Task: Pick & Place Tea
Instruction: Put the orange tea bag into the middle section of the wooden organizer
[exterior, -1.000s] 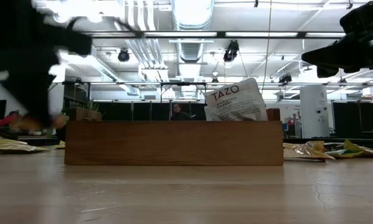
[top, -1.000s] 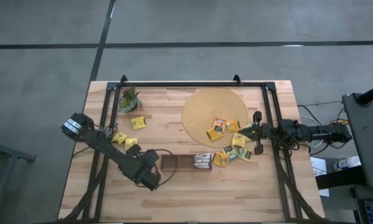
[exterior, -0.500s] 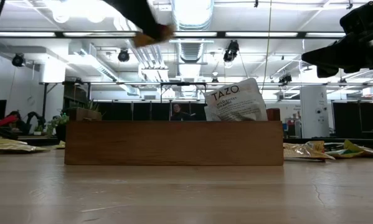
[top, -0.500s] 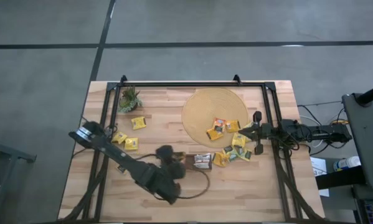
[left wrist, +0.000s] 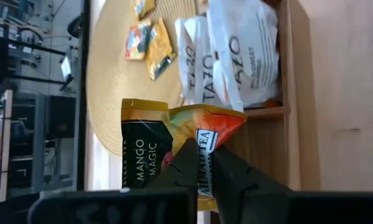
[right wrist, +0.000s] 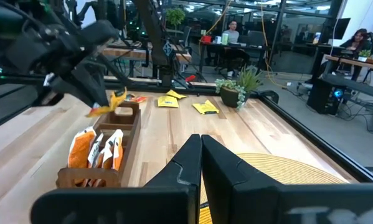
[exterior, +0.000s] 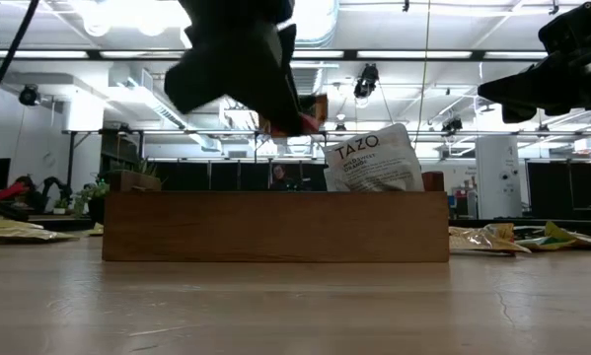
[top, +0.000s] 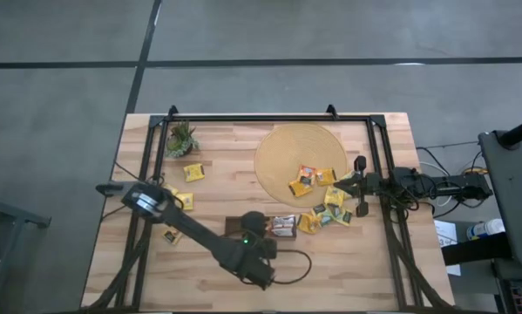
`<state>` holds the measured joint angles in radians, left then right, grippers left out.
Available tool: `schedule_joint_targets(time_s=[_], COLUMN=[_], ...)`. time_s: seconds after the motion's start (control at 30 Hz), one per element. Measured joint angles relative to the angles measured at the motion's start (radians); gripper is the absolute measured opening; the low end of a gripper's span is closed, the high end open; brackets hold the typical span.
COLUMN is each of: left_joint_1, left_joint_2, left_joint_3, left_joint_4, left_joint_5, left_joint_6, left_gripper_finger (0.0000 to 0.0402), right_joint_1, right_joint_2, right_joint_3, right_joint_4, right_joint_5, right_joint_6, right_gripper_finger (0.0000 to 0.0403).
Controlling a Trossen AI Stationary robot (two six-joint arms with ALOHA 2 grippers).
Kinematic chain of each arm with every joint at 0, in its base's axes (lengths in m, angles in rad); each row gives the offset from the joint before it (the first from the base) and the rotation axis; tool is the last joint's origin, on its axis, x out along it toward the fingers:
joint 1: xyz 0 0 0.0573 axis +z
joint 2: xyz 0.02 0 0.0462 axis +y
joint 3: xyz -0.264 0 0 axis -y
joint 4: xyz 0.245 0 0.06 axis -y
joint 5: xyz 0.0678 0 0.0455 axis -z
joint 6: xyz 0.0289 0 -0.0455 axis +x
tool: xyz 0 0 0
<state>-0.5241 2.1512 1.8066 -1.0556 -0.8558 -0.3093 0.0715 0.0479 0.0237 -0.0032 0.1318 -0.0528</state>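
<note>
a few sachets [left wrist: 242, 53] already stand in the tray [right wrist: 127, 134], near the table's middle. the left gripper [left wrist: 202, 163] pinches an orange sachet [left wrist: 174, 140] above it. many more [top: 317, 179] wait on the mat [top: 282, 153]; right gripper [right wrist: 200, 163] closed, idle.

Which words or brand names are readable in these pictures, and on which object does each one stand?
"TAZO": on the white sachet standing in the wooden tray, low view.
"TAZO": on the white sachets in the tray, left wrist view; the smaller print beneath is too blurred to read.
"MANGO MAGIC": on the yellow sachet held in the left pincer.
Print on the loose sachets is too small.
</note>
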Motion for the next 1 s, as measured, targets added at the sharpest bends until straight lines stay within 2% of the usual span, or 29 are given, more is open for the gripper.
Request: schedule_joint_targets(time_s=[0.13, 0.6, 1.0], left_joint_1=[0.020, 0.087, 0.095], left_joint_2=[0.013, 0.017, 0.017], left_joint_3=[-0.016, -0.047, -0.047], left_joint_4=[-0.003, 0.048, 0.051], left_joint_5=[0.016, 0.166, 0.166], left_joint_6=[0.001, -0.020, -0.068], left_gripper_finger=[0.0023, 0.0022, 0.0023], right_joint_1=[0.000, 0.000, 0.000], right_joint_2=[0.000, 0.000, 0.000], right_joint_3=[0.000, 0.000, 0.000], right_joint_4=[0.000, 0.000, 0.000], right_joint_5=[0.000, 0.000, 0.000], right_joint_6=[0.000, 0.000, 0.000], right_gripper_finger=[0.0009, 0.0009, 0.0009])
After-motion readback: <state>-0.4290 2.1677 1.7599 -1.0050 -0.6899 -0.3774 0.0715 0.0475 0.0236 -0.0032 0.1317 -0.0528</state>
